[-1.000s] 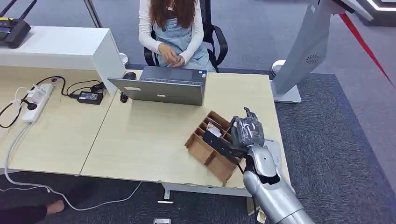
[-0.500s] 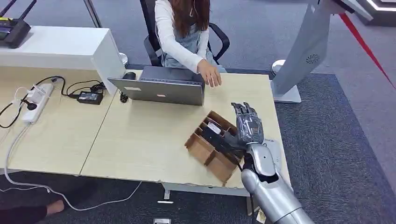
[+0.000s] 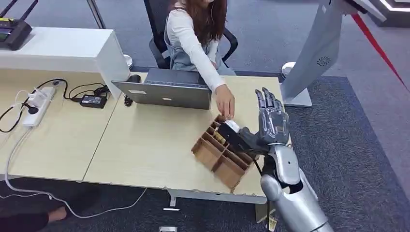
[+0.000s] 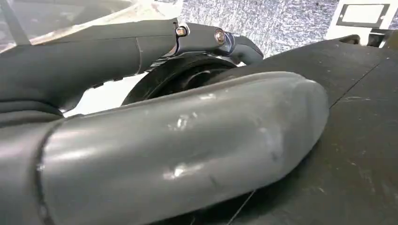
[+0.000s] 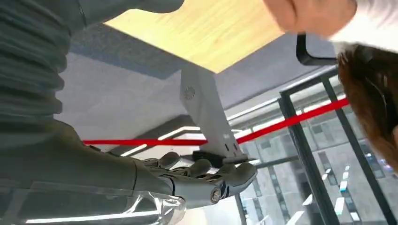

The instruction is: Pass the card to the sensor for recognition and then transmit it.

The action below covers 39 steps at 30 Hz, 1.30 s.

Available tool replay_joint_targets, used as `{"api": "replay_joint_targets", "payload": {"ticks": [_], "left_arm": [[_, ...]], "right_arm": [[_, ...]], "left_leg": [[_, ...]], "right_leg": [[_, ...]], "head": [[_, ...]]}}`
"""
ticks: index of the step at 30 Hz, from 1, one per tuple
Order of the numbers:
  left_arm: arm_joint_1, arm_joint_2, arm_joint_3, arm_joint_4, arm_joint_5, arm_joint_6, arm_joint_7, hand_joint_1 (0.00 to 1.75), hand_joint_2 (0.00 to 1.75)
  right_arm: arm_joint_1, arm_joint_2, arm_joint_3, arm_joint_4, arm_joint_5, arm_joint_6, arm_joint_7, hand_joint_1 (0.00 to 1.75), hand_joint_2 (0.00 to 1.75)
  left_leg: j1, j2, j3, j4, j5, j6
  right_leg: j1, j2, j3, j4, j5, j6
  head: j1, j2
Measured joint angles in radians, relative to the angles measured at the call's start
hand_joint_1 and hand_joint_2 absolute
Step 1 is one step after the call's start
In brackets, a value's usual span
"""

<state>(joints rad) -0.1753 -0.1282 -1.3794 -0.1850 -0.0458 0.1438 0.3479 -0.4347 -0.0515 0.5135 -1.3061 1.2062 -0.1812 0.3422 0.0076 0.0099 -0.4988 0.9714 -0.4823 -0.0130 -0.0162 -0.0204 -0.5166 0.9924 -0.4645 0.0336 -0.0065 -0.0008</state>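
Observation:
My right hand (image 3: 270, 126) is raised above the table's right end, fingers pointing up and thumb stretched out to the left. At the thumb's end is its wrist camera (image 3: 230, 126), a dark piece with a white end, over the wooden divided box (image 3: 212, 155). A seated person's hand (image 3: 225, 105) reaches over the laptop and touches that white end. In the right wrist view the right hand's fingers (image 5: 206, 174) are loosely bent, and the person's hand (image 5: 309, 14) is close. In the left wrist view my left hand's grey thumb (image 4: 178, 145) is seen up close; a finger shows behind it.
A grey laptop (image 3: 167, 89) stands open at the table's far edge. A tall grey stand (image 3: 316, 53) rises off the table's far right corner. A power strip (image 3: 36, 104), an adapter (image 3: 93, 100) and cables lie at the left, beside a white cabinet (image 3: 58, 48).
My right hand rose and moved away from me, its fingers straightening. The person leaned forward and reached from the lap across the laptop to my right hand.

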Motion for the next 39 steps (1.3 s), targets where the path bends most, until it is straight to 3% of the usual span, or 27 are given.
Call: {"api": "replay_joint_targets", "payload": {"ticks": [16,29,39], "left_arm": [[0.000,0.001,0.002,0.000,0.003,-0.006,0.005,0.00,0.00],[0.001,0.001,0.004,0.000,0.002,-0.003,0.005,0.00,0.00],[0.000,0.001,0.005,0.000,-0.006,0.003,0.001,0.00,0.00]], "right_arm": [[0.081,-0.057,-0.055,-0.236,0.053,0.119,0.027,0.00,1.75],[0.090,-0.060,-0.050,-0.264,0.046,0.139,0.007,0.00,1.75],[0.053,-0.019,0.006,-0.208,0.016,0.163,-0.027,0.00,1.75]], "left_leg": [[0.000,0.000,0.000,0.000,0.000,0.000],[0.000,0.000,0.000,0.000,0.000,0.000],[0.000,0.000,-0.001,0.000,0.000,0.000]], "right_leg": [[0.000,0.000,0.000,0.000,0.000,0.000],[0.000,0.000,0.001,0.000,0.000,0.000],[0.000,0.000,0.001,0.000,0.000,0.000]], "head": [[0.000,0.000],[0.000,0.000],[0.000,0.000]]}}
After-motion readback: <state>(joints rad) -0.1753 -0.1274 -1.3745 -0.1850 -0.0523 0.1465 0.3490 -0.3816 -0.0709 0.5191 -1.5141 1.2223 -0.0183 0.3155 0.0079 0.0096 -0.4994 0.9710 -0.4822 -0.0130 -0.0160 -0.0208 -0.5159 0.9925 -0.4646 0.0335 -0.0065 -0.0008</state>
